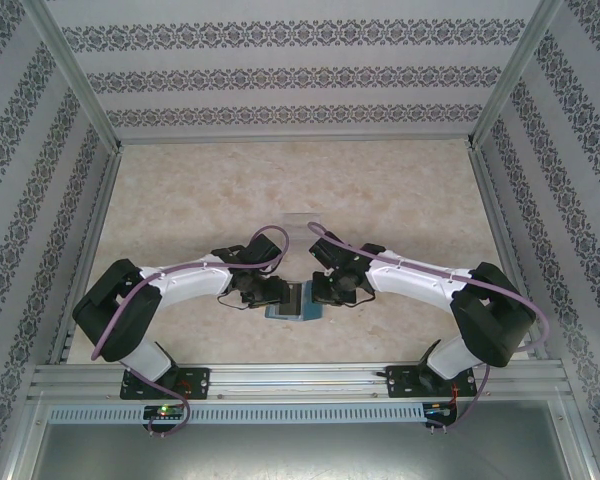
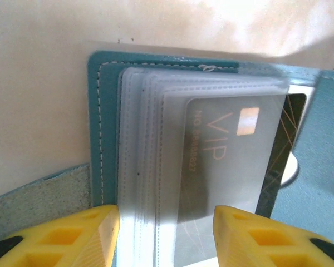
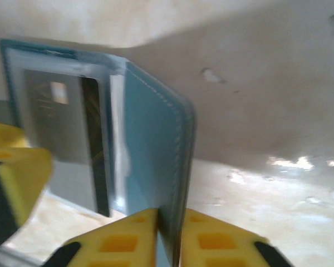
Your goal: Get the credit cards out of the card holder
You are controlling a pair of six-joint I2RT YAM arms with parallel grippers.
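Observation:
The teal card holder (image 1: 293, 301) lies open on the table between both grippers. In the left wrist view its cover (image 2: 103, 111) carries a stack of clear sleeves (image 2: 145, 156). A grey credit card marked VIP (image 2: 234, 161) sits in the top sleeve, and its dark bare edge peeks out of it. My left gripper (image 2: 167, 239) is open, its yellow fingers hovering over the sleeves and the grey card. My right gripper (image 3: 168, 239) is shut on the card holder's other cover flap (image 3: 150, 139) and holds it upright. The grey card (image 3: 55, 122) and its dark edge (image 3: 94, 150) lie to that flap's left.
A clear plastic tray (image 1: 301, 222) lies just beyond the grippers on the beige table (image 1: 180, 210). Patterned walls and a metal frame close in the sides. One yellow finger of the left gripper (image 3: 11, 167) stands close beside the sleeves in the right wrist view.

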